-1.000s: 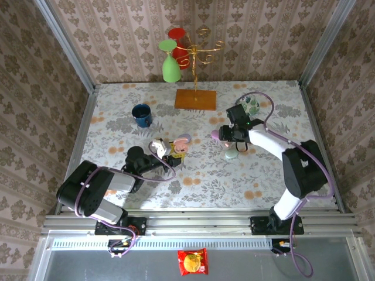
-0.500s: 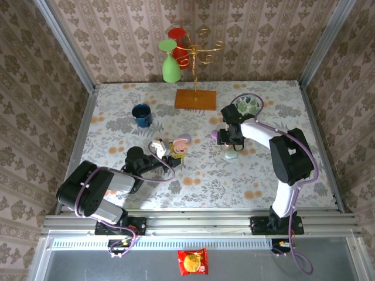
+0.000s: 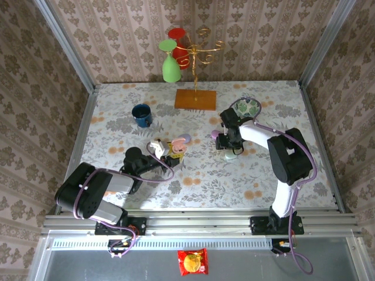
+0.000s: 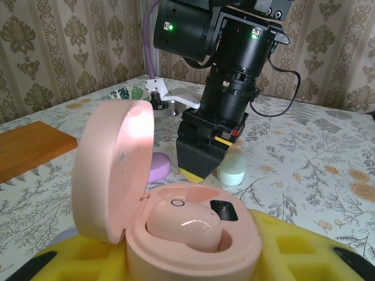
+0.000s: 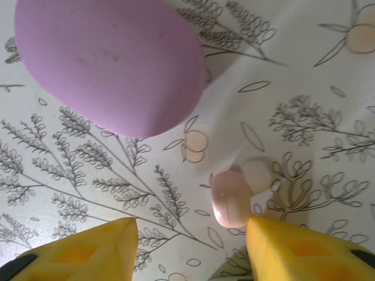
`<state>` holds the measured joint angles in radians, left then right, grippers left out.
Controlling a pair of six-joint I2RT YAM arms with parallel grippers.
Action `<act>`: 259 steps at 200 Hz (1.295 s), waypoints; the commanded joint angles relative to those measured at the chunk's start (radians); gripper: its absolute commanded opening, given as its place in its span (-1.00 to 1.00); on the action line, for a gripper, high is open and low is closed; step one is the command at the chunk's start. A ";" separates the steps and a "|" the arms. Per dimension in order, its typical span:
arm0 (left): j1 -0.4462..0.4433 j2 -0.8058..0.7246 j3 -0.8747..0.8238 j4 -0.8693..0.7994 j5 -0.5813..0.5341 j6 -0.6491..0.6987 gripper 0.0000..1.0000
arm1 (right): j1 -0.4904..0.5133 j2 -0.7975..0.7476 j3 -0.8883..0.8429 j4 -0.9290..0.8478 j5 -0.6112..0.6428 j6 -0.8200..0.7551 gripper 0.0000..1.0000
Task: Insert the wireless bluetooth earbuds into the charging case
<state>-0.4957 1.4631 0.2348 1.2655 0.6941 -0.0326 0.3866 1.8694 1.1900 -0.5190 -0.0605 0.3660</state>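
On the floral tablecloth [image 5: 328, 70] beneath our right gripper [image 5: 190, 249], we see a loose pink earbud [image 5: 231, 199] lying between the spread yellow pads [image 5: 88, 252], just beside one of them and near a lilac case [image 5: 111, 64]. Our left gripper [image 3: 167, 151] clamps the pink charging case [image 4: 193, 246], lid up, with a second earbud [image 4: 183, 225] seated inside.

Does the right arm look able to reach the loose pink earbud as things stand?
Probably yes: the right hand hangs open directly over the earbud, with the lilac case lying clear to one side.
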 commanded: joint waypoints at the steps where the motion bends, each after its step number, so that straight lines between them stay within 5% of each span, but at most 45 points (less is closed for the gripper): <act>1: 0.007 -0.018 -0.006 0.030 0.011 -0.003 -0.19 | 0.022 -0.027 -0.015 0.017 -0.048 0.001 0.03; 92: 0.008 -0.012 0.004 0.030 0.013 0.000 -0.19 | -0.003 -0.147 -0.088 0.148 -0.030 -0.030 0.15; 191: 0.008 -0.013 0.001 0.031 0.019 0.008 -0.19 | -0.091 0.070 0.066 0.098 -0.127 -0.094 0.21; 259: 0.008 -0.019 0.001 0.031 0.019 0.011 -0.18 | -0.082 -0.013 -0.069 0.135 -0.215 -0.023 0.26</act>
<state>-0.4957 1.4631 0.2348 1.2655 0.6952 -0.0322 0.2970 1.9011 1.1839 -0.3477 -0.2153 0.3126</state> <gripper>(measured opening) 0.411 0.628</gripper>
